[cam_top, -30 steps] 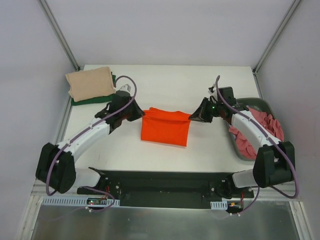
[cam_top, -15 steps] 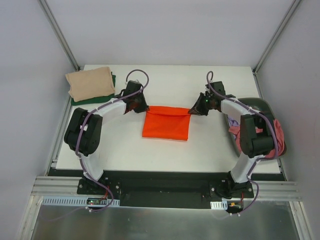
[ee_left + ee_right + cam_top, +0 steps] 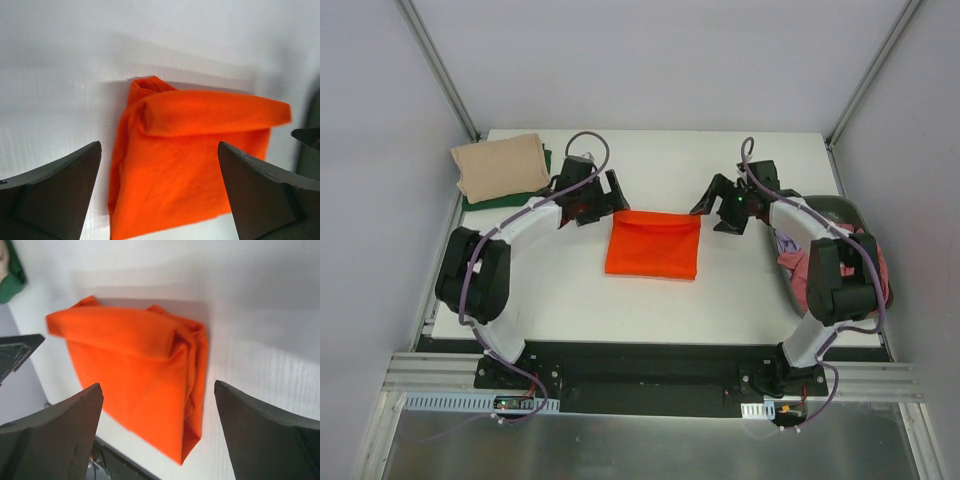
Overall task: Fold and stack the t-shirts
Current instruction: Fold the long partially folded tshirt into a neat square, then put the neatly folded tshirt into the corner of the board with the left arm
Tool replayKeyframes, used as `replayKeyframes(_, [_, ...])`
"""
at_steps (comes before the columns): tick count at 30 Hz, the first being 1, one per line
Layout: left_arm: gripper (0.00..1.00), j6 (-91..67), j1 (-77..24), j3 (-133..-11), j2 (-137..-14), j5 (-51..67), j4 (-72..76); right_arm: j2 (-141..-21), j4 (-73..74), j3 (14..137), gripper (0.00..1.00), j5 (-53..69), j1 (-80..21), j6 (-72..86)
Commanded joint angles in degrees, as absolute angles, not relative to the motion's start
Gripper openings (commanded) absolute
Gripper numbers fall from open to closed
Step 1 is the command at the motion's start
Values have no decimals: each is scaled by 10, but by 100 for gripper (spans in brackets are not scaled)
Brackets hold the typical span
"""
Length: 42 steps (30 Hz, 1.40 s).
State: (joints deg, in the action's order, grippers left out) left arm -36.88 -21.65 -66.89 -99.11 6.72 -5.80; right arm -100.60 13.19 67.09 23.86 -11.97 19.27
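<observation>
Now the folded orange t-shirt (image 3: 653, 244) lies mid-frame, left gripper (image 3: 604, 201) and right gripper (image 3: 717, 211) wide and empty beside its top corners, likely poised to move it onto the beige t-shirt (image 3: 500, 166) upper left

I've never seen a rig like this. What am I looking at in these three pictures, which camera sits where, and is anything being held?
Two robot arms are bolted at the near edge of a white table. The wide picture looks down from above and behind them. The two close-ups come from a camera on each wrist, and the dark shapes in their lower corners are that arm's own fingers.

A folded orange t-shirt lies flat on the table between the left gripper and the right gripper. Both are open and hold nothing.

At the far left corner, a folded beige t-shirt sits on a dark green t-shirt. On the right, a grey basket holds crumpled pink cloth.
</observation>
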Motion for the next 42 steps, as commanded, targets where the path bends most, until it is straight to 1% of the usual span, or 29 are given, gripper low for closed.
replayKeyframes(1, [99, -352, -223, -650, -928, 168, -28, -909, 106, 631, 96, 321, -137, 203])
replayKeyframes(3, [99, -356, -224, -640, -933, 244, -3, -890, 90, 610, 96, 340, -157, 206])
replayKeyframes(5, [99, -369, -225, -638, -950, 286, 32, -889, 80, 606, 96, 351, -177, 202])
replayKeyframes(12, [99, -365, -224, -693, -1041, 345, 34, -963, 67, 656, 96, 364, -185, 207])
replayKeyframes(17, [99, -349, -222, -743, -1092, 298, 7, -1055, 74, 735, 96, 362, -181, 202])
replayKeyframes(20, [99, -341, -218, -779, -1128, 262, -23, -1110, 110, 796, 96, 360, -181, 188])
replayKeyframes(23, [99, -331, -215, -812, -1163, 257, -49, -1146, 127, 825, 96, 347, -180, 179])
replayKeyframes(26, [99, -330, -214, -815, -1185, 240, -60, -1172, 139, 834, 96, 325, -177, 172])
replayKeyframes(29, [99, -337, -211, -804, -1197, 209, -71, -1193, 142, 832, 96, 309, -169, 175])
replayKeyframes(35, [99, -349, -210, -742, -1187, 217, -74, -1222, 142, 811, 96, 289, -160, 172])
replayKeyframes(38, [99, -352, -210, -682, -1144, 205, -74, -1213, 137, 787, 96, 297, -156, 165])
replayKeyframes(42, [99, -332, -210, -628, -1062, 142, -77, -1159, 141, 761, 96, 282, -154, 152])
